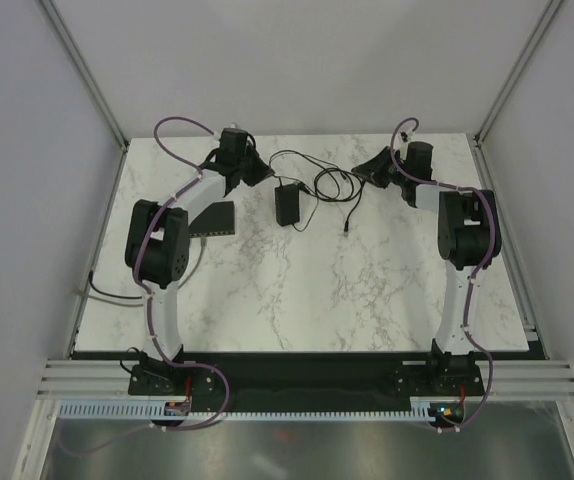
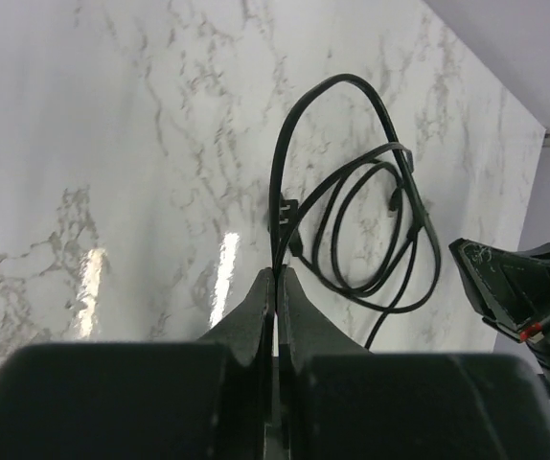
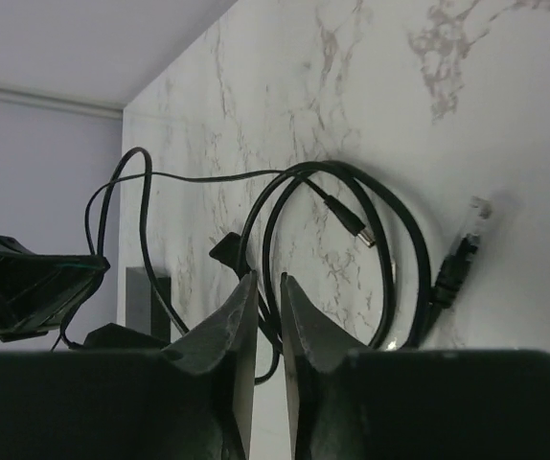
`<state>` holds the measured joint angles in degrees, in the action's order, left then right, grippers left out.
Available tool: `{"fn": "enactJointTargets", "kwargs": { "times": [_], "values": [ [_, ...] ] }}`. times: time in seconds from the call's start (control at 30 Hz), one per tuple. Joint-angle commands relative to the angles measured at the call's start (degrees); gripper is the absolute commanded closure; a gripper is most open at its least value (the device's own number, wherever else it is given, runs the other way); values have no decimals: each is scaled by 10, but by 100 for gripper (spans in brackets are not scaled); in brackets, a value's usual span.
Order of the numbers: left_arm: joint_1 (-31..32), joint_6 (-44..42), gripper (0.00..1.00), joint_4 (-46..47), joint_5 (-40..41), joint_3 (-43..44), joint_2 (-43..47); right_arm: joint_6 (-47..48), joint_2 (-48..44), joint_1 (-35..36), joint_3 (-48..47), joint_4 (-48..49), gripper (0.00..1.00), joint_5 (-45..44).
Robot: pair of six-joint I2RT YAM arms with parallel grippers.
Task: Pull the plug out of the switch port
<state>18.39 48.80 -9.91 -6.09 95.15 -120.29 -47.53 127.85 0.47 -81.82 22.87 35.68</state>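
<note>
1. Seemingly the pull is done: a grey cable visibly enters the switch (image 1: 217, 220), but a clear-tipped plug (image 3: 473, 213) lies loose, well right of it.
2. The left gripper (image 2: 277, 275) pinches a thin cable (image 2: 273, 182). The right gripper (image 3: 267, 287) is nearly closed, its contents unclear.
3. The likely next move is to let go and retreat.
4. The switch lies flat on the table (image 1: 367, 300), its long axis running left-right.
</note>
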Motion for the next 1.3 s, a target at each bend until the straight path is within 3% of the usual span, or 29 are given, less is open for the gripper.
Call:
{"fn": "enactJointTargets", "kwargs": {
  "times": [0.0, 0.13, 0.23, 0.43, 0.6, 0.9, 1.27],
  "values": [
    [5, 24, 98, 67, -10, -67, 61, 31, 31, 33, -46, -42, 78, -7],
    [0, 26, 98, 81, -27, -99, 78, 60, 78, 62, -132, -127, 94, -35],
    [-3, 33, 98, 96, -43, -108, 81, 74, 87, 65, -142, -162, 100, -55],
    [-5, 32, 98, 111, -59, -100, 88, 101, 60, 65, -122, -202, 100, -84],
    [-4, 29, 98, 112, -35, -115, 125, 152, 55, 60, -134, -294, 100, -144],
    [-33, -2, 98, 75, -23, -114, 181, 154, 26, 12, -92, -311, 100, -194],
    [-28, 38, 98, 86, -83, -72, 75, 159, -3, -52, -59, -311, 100, -207]
  ]
}}
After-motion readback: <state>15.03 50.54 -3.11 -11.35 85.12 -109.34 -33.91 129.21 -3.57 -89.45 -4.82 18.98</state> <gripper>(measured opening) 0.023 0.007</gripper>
